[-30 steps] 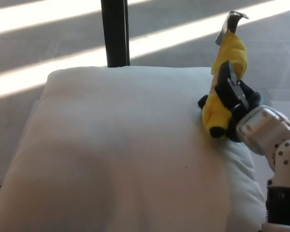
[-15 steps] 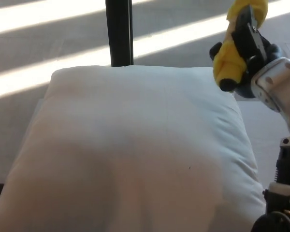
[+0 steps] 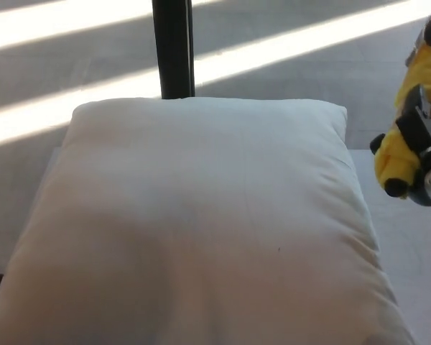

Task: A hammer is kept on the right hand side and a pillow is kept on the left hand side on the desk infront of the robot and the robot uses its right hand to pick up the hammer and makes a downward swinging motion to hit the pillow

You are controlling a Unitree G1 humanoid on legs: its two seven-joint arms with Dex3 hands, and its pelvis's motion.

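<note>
Pickup looks finished: the right hand (image 3: 420, 154), at the picture's right edge, has its black fingers wrapped around the yellow handle of the hammer (image 3: 411, 133), held upright beside the pillow (image 3: 201, 223) and clear of it. The downward swing onto the pillow is, by my judgement, what remains. No containers show. The left hand is out of sight.
</note>
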